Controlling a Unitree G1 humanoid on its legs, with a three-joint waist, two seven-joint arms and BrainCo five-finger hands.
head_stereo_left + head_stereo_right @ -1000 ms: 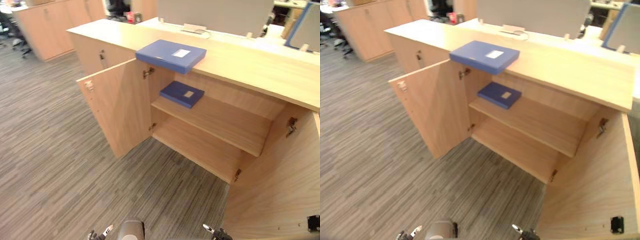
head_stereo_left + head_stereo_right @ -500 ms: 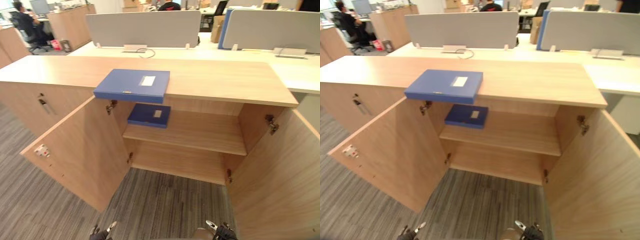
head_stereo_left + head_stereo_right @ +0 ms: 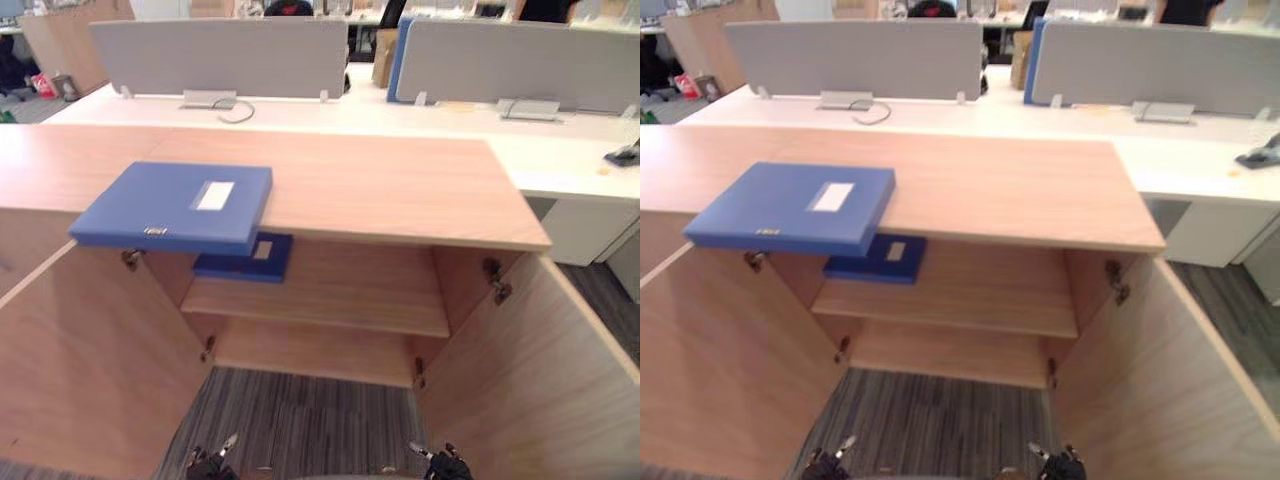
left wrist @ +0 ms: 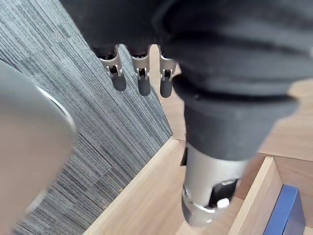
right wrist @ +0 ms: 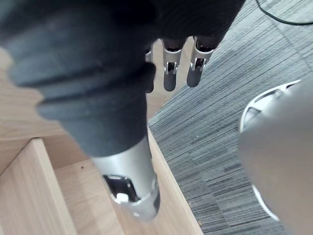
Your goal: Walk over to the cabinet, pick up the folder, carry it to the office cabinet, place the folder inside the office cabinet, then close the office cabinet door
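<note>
A blue folder (image 3: 175, 207) with a white label lies flat on the wooden cabinet top (image 3: 390, 190), its near edge overhanging the front. A second, darker blue folder (image 3: 245, 257) rests on the upper shelf (image 3: 330, 295) inside, at its left end. Both cabinet doors stand wide open: the left door (image 3: 90, 370) and the right door (image 3: 540, 380). My left hand (image 3: 210, 462) and right hand (image 3: 440, 463) hang low at the bottom, over the carpet, well short of the folders. The left wrist view shows straight fingers (image 4: 139, 78) holding nothing, and the right hand's fingers (image 5: 168, 73) are equally straight and empty.
Behind the cabinet runs a white desk (image 3: 560, 160) with grey partition screens (image 3: 220, 55) and a black object (image 3: 625, 155) at its right end. Striped grey carpet (image 3: 300, 425) lies between the two open doors, which flank me on either side.
The camera has come closer and swung round, so the cabinet now faces me squarely. The folders and doors have kept their places. Both hands still hang low.
</note>
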